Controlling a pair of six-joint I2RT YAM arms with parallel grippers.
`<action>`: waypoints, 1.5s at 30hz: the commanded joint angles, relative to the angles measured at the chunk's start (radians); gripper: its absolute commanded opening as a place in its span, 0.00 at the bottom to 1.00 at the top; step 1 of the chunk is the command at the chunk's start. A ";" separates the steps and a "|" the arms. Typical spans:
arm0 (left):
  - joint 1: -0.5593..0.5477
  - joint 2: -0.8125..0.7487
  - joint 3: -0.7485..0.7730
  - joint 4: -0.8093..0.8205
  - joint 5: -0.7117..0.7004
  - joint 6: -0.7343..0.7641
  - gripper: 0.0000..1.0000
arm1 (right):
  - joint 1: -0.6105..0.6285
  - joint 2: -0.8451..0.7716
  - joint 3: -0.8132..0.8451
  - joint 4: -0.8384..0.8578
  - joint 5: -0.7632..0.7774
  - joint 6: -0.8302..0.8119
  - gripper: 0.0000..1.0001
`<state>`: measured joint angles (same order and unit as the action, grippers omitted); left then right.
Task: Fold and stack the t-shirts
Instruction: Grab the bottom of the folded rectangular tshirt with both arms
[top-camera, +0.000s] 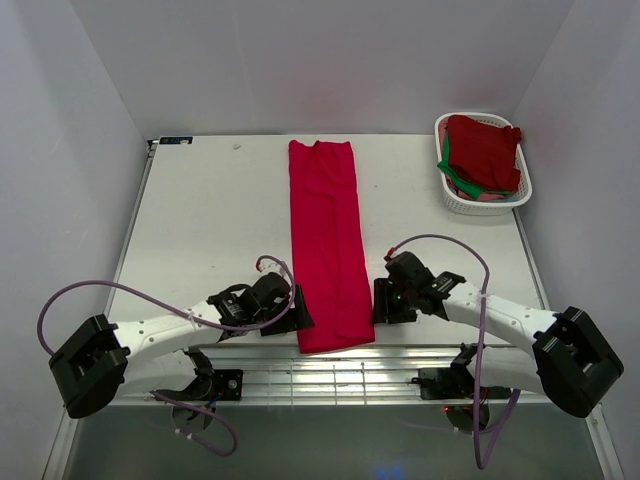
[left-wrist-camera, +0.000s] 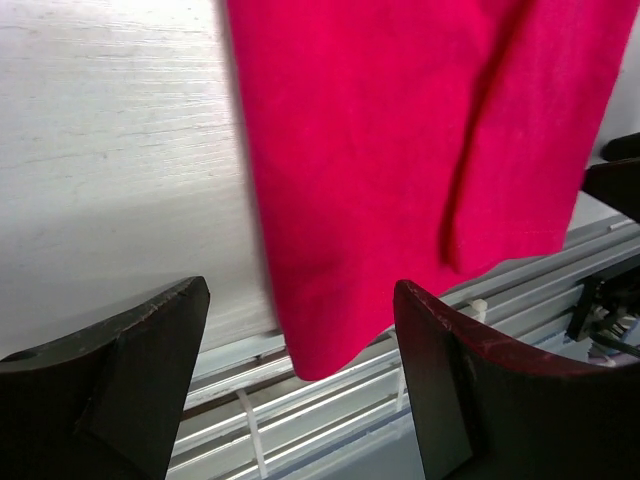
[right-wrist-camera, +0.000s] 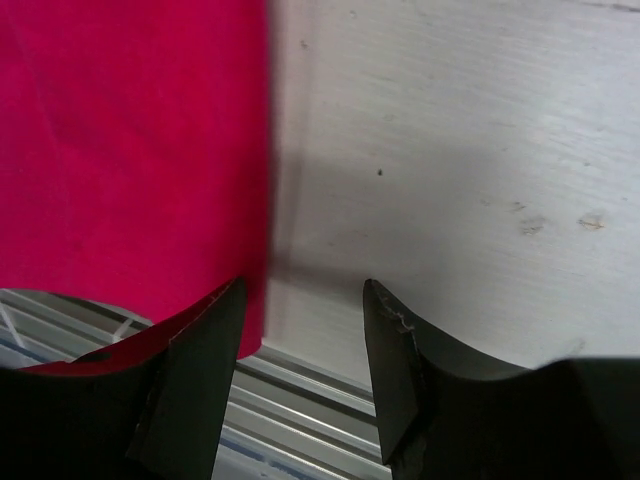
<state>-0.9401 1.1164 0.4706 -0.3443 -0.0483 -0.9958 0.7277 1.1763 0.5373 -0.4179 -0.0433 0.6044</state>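
Note:
A crimson t-shirt (top-camera: 327, 240), folded into a long narrow strip, lies down the middle of the table, its near end over the front edge. It also shows in the left wrist view (left-wrist-camera: 400, 150) and the right wrist view (right-wrist-camera: 130, 150). My left gripper (top-camera: 298, 310) is open and empty at the strip's near left corner (left-wrist-camera: 300, 340). My right gripper (top-camera: 380, 300) is open and empty beside the strip's near right edge (right-wrist-camera: 300, 300). More dark red t-shirts (top-camera: 485, 150) and a green one (top-camera: 458, 180) lie piled in the basket.
A white slotted basket (top-camera: 490, 203) stands at the table's far right. A metal rail (top-camera: 350, 375) runs along the front edge of the table. White walls enclose the table on three sides.

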 joint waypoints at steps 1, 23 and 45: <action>-0.005 -0.018 -0.029 0.083 0.038 -0.020 0.85 | 0.029 -0.015 -0.034 0.082 -0.029 0.075 0.57; -0.068 0.126 -0.036 -0.041 0.090 -0.144 0.82 | 0.165 0.022 -0.034 0.068 0.010 0.190 0.55; -0.098 0.247 -0.004 -0.101 0.008 -0.124 0.00 | 0.237 0.108 -0.013 0.045 0.039 0.169 0.08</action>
<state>-1.0374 1.3182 0.4923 -0.3664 0.0620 -1.1641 0.9291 1.2526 0.5293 -0.2996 -0.0463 0.7998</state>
